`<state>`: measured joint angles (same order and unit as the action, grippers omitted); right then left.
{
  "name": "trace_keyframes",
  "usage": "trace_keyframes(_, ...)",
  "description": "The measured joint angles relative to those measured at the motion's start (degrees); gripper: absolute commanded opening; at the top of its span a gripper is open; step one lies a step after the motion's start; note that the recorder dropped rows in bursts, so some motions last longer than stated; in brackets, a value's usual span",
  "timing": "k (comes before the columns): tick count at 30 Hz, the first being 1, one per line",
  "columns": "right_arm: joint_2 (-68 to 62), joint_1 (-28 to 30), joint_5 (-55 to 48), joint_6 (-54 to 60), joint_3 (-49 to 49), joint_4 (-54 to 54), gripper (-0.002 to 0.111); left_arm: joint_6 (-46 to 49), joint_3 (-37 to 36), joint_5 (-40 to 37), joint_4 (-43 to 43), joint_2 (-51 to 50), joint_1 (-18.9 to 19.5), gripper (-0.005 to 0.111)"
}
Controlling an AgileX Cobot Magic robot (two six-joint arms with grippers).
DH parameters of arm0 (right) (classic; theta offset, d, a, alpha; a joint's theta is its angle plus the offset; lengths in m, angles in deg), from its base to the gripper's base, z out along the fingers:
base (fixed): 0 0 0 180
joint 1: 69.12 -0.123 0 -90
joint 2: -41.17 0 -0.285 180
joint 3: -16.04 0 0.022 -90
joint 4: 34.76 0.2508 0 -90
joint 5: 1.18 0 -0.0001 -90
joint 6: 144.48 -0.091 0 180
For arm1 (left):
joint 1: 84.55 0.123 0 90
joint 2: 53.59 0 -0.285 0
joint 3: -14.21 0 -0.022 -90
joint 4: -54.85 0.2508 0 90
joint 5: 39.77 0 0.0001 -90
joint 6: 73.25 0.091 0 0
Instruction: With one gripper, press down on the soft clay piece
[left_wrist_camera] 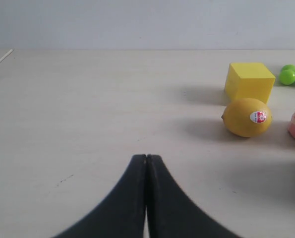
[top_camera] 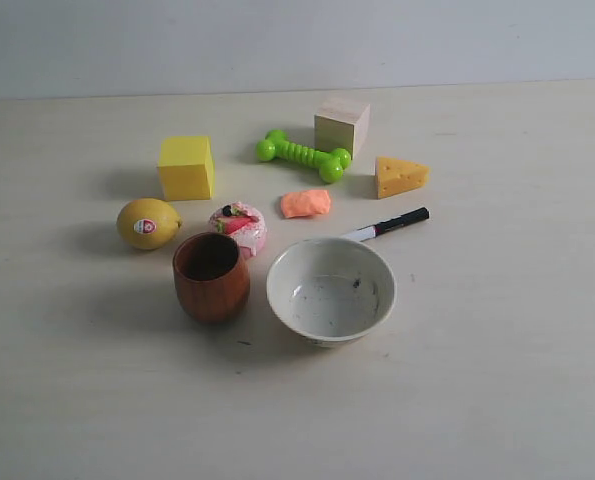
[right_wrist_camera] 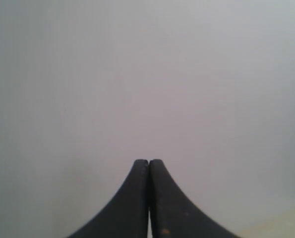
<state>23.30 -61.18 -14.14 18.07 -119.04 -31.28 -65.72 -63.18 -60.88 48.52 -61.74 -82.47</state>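
Observation:
The soft clay piece (top_camera: 305, 203), a small salmon-orange lump, lies on the table between the green dumbbell toy (top_camera: 303, 155) and the white bowl (top_camera: 331, 290). Neither arm shows in the exterior view. My left gripper (left_wrist_camera: 146, 157) is shut with nothing in it, low over bare table, well left of the lemon (left_wrist_camera: 247, 117); the clay is out of that view. My right gripper (right_wrist_camera: 148, 161) is shut and empty, facing a blank grey wall, with no task object in sight.
Around the clay stand a yellow cube (top_camera: 186, 167), a wooden cube (top_camera: 342, 125), a cheese wedge (top_camera: 400, 176), a pink cake toy (top_camera: 240, 226), a brown cup (top_camera: 211, 277) and a marker (top_camera: 388, 225).

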Motion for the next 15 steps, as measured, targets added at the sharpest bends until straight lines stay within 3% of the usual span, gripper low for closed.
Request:
trace_keyframes(8,-18.8,0.0,-23.6,34.1,-19.9,28.0,0.000,0.0,0.0,0.0,0.0,0.0,0.0,0.000)
trace_keyframes(15,-37.0,-0.9,-37.8,42.3,-31.1,39.7,0.000,0.0,0.0,0.0,0.0,0.0,0.0,0.000)
